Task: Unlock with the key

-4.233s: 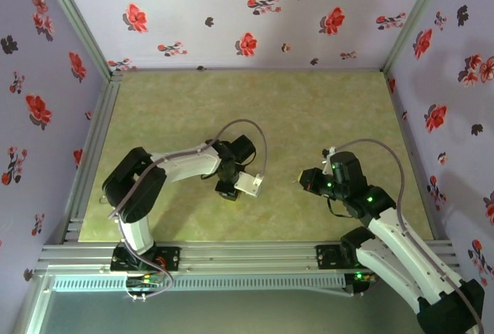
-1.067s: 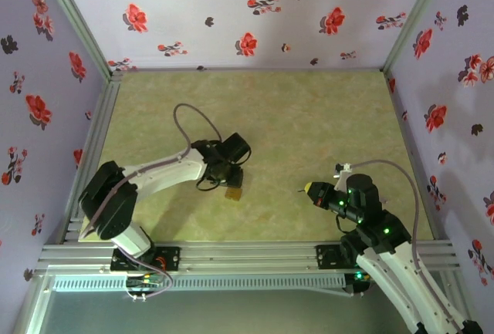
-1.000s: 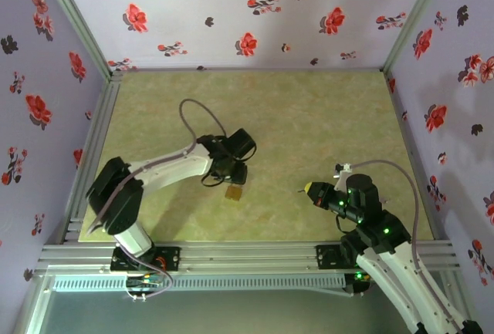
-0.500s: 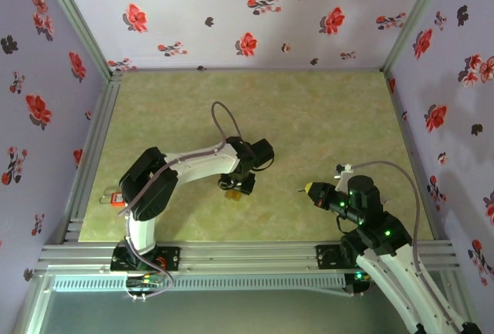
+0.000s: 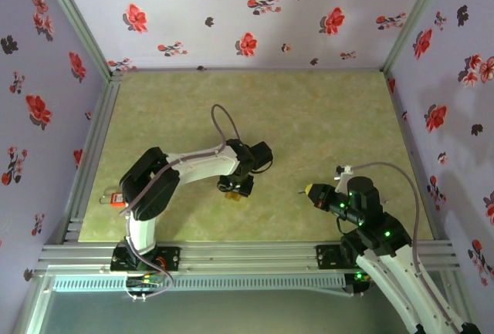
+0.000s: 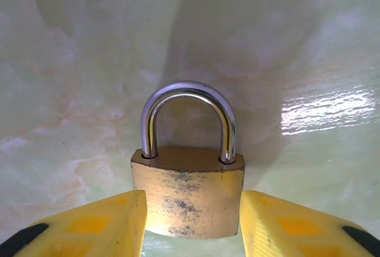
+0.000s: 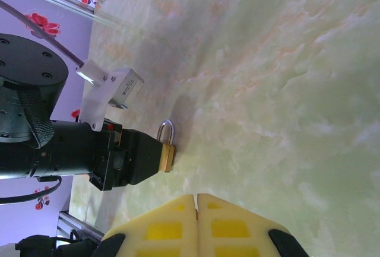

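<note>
A brass padlock (image 6: 188,192) with a silver shackle lies flat on the pale green table (image 5: 324,118), shackle pointing away from the wrist. My left gripper (image 6: 191,202) is part open around its body, one yellow finger at each side. From above, the padlock (image 5: 231,193) sits under the left gripper (image 5: 233,186) near the table's middle. My right gripper (image 5: 307,190) hovers to the right of it, shut, with the tiny dark key (image 5: 300,192) poking out towards the padlock. The right wrist view has the right gripper (image 7: 196,196) closed, and the padlock (image 7: 167,156) ahead of it, edge-on.
A small red lock (image 5: 116,199) lies by the left rail. Flowered walls close off the left, back and right sides. A metal rail (image 5: 247,255) runs along the near edge, at the arm bases. Open table lies behind both grippers.
The left arm has swung its wrist and elbow to the right while the padlock stayed in about the same spot. The red lock has come into sight. The right arm has moved a little to the right and towards the near edge.
</note>
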Tool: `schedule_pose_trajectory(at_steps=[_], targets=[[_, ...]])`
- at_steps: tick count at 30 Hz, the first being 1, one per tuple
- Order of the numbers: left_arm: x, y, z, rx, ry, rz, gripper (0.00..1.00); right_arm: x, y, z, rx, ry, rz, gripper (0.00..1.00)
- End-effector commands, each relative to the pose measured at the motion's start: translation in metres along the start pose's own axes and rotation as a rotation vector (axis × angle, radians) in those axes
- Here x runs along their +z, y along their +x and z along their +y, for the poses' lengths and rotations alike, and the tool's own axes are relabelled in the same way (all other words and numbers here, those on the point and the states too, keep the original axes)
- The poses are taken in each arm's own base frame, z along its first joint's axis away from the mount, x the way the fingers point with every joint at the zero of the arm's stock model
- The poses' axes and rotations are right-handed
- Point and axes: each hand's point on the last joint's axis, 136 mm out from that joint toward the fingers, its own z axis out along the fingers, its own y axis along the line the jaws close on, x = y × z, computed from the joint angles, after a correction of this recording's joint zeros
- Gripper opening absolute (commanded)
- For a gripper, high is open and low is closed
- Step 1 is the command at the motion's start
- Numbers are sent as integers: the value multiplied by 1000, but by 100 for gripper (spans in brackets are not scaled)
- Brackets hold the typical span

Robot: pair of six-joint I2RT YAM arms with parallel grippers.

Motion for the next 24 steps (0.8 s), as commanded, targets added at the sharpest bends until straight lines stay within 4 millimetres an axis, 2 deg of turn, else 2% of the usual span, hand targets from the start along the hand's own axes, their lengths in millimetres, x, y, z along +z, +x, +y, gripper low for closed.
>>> schedule_pose_trajectory(at_steps=[1, 5, 12, 24], targets=[[15, 11, 8, -25, -38, 48, 45, -1, 1, -1, 12, -7, -3, 0], [22, 10, 5, -33, -22, 46, 45, -1, 1, -2, 14, -5, -3, 0], [34, 24, 11, -37, -29, 86, 45, -1, 2, -3, 15, -4, -6, 0], [18, 24, 5, -53, 33, 71, 50, 1, 1, -4, 26, -6, -10, 0]])
